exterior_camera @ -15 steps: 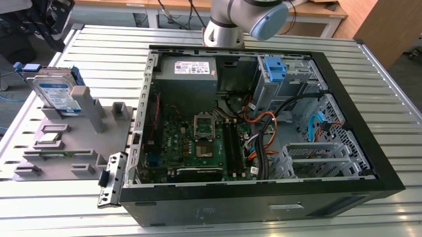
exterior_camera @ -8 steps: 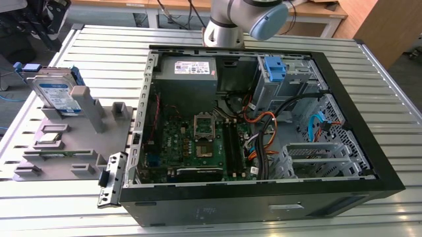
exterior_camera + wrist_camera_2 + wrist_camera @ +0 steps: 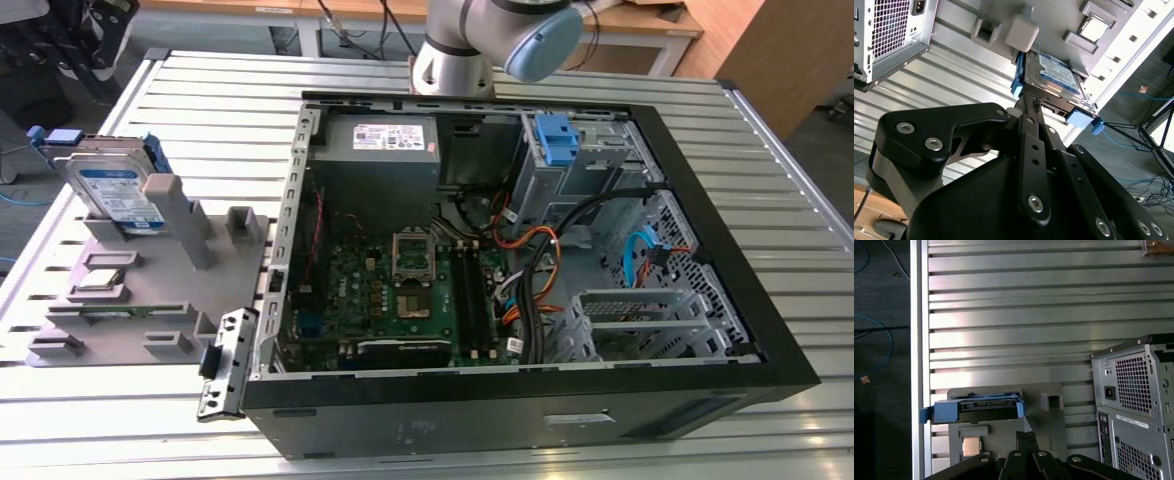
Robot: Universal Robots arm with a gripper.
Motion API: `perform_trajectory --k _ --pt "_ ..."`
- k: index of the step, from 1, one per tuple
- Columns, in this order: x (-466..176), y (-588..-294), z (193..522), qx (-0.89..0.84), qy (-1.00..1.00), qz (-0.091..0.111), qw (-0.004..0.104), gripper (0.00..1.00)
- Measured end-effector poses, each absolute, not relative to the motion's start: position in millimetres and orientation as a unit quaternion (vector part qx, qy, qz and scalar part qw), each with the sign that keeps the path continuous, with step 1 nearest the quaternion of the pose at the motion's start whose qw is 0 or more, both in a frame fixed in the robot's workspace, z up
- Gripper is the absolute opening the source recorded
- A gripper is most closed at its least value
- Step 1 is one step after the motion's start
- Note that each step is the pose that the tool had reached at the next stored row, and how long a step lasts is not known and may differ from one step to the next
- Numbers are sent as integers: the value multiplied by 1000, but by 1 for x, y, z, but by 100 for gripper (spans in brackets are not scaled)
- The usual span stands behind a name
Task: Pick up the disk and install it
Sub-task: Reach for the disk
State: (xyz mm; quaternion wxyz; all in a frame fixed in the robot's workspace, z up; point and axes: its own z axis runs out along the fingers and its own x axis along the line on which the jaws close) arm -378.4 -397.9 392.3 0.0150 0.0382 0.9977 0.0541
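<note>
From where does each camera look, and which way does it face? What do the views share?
Exterior view: off the arm, above, facing down on the open computer case and the disk upright in a grey fixture; the arm shows.
Second wrist view: on the wrist, facing along the end effector toward the disk.
First wrist view: on the wrist, facing the disk edge-on and the slatted table; the end effector shows.
All share the disk.

Robotics lab: open PC [image 3: 534,425], alu bench [image 3: 214,90]
</note>
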Motion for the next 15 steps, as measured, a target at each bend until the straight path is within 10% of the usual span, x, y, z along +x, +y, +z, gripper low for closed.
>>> perform_trajectory --k 7,15 --pt "-378 -398 392 40 998 53 -11 11" --pt "-379 -398 391 40 998 53 -13 11"
